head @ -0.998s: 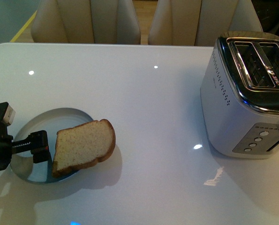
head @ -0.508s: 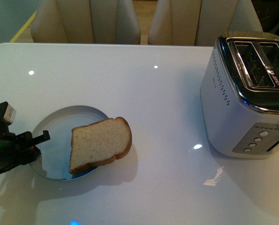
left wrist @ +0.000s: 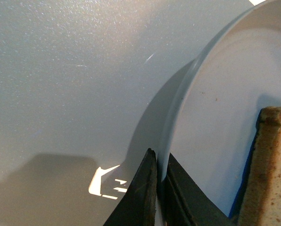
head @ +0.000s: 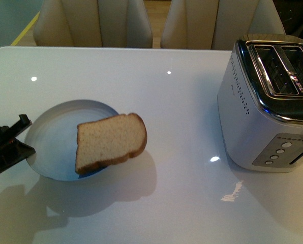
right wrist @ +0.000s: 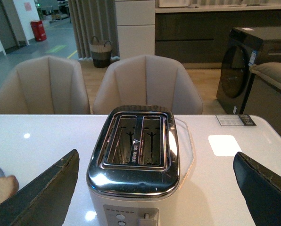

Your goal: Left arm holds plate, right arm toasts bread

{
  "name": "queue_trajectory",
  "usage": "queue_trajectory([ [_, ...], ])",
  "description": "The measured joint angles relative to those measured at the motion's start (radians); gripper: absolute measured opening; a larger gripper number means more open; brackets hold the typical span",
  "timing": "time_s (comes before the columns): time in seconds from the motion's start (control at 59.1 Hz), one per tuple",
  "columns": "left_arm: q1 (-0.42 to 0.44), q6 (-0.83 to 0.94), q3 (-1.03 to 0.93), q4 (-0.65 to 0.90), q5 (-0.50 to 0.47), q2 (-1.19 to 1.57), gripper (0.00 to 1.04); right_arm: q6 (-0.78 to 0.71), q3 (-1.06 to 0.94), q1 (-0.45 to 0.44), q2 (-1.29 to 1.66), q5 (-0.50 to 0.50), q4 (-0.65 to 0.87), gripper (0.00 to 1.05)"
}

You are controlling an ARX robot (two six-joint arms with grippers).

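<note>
My left gripper [head: 25, 137] is shut on the left rim of the pale blue-grey plate [head: 50, 127] and holds it lifted and tilted above the table. In the left wrist view the two black fingers [left wrist: 145, 188] pinch the plate's rim [left wrist: 178, 99]. The slice of brown bread [head: 110, 142] lies on the plate, overhanging its right edge; its crust shows in the left wrist view [left wrist: 268, 169] and in the right wrist view [right wrist: 1, 188]. My right gripper [right wrist: 157, 181] is open and empty, wide apart, in front of the toaster [right wrist: 136, 155]. It is out of the front view.
The silver two-slot toaster [head: 268, 101] stands at the table's right with both slots empty. Two beige chairs [head: 95, 23] stand behind the white glossy table [head: 177, 101]. A dark appliance [right wrist: 253, 66] stands in the room beyond.
The plate with the bread has risen off the table and tilted. My left gripper has shifted higher and left in view. The bread has slid slightly right.
</note>
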Motion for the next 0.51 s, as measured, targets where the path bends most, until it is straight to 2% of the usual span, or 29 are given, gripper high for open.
queue_trajectory([
  [0.271,-0.016,-0.113,-0.053,-0.13,0.002,-0.288,0.03,0.0,0.0,0.0,0.0,0.0,0.0,0.96],
  [0.288,-0.246,-0.285,0.169,-0.396,-0.154,-0.487,0.03,0.0,0.0,0.0,0.0,0.0,0.0,0.96],
  [0.508,-0.351,-0.369,0.257,-0.44,-0.171,-0.455,0.03,0.0,0.0,0.0,0.0,0.0,0.0,0.96],
])
